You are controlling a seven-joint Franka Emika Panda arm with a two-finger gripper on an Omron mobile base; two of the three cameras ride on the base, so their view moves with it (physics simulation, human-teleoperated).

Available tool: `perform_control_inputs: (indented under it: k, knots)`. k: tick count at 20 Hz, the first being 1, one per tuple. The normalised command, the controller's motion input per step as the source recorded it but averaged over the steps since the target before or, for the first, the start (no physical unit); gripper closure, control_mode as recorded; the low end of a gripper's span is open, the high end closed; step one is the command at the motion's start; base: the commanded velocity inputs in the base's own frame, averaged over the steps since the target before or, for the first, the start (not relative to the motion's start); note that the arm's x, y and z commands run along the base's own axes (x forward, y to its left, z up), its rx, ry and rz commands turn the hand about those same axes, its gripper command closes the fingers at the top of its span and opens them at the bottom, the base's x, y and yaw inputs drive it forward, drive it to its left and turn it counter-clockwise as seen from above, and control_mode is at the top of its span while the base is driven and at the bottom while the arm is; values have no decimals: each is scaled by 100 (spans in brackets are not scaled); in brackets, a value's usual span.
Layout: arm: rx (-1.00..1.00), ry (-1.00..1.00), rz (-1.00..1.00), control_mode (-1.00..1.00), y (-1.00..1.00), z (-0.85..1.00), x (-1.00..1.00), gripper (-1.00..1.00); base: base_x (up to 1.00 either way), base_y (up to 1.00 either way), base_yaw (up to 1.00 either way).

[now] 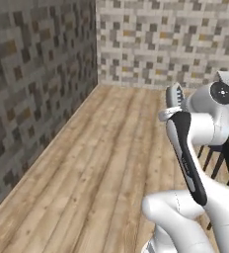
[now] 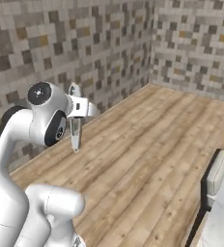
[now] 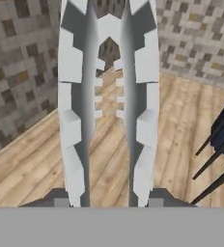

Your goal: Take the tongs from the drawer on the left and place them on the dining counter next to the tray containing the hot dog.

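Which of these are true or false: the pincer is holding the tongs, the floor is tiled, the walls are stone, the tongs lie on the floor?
1. The pincer grips the tongs. True: their two long arms run up from between the fingertips in the hand view.
2. The floor is tiled. False: it is wooden planks.
3. The walls are patchy stone blocks. True.
4. The tongs lie on the floor. False: they hang in the air from the pincer, above the planks.
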Motion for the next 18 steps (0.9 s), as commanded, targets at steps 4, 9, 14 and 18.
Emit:
perform_control_inputs:
  k: [4, 9, 14, 18]
  knots:
    - [0, 0, 0, 100, 0, 0, 0, 100, 53, 6, -50]
    - [0, 0, 0, 100, 0, 0, 0, 100, 50, 9, -51]
    - [0, 0, 0, 100, 0, 0, 0, 100, 73, 38, -41]
    - [0, 0, 0, 100, 0, 0, 0, 100, 67, 64, -28]
